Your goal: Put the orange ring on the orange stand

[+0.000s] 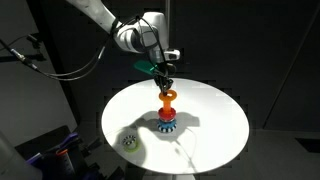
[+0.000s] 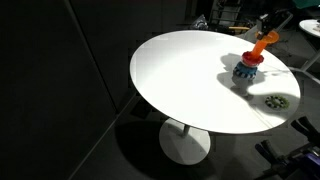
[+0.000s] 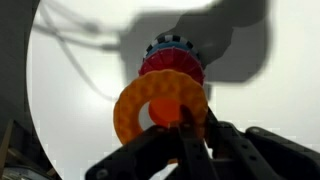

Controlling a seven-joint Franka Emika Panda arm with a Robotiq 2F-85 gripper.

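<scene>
The orange ring (image 3: 135,110) hangs right above the orange stand (image 1: 167,108), held at its edge by my gripper (image 3: 185,122), which is shut on it. In the wrist view the stand's orange peg (image 3: 162,110) shows through the ring's hole. A red ring (image 3: 172,66) and a blue toothed ring (image 3: 172,45) sit around the stand's foot. Both exterior views show the orange ring (image 1: 168,96) (image 2: 262,42) tilted just over the stack (image 2: 247,68). Whether the ring touches the peg top I cannot tell.
A round white table (image 1: 215,125) (image 2: 180,80) carries everything. A small pale greenish object with dark specks (image 1: 129,141) (image 2: 276,101) lies near the table's rim, apart from the stand. Dark surroundings and cables lie beyond the table's edge.
</scene>
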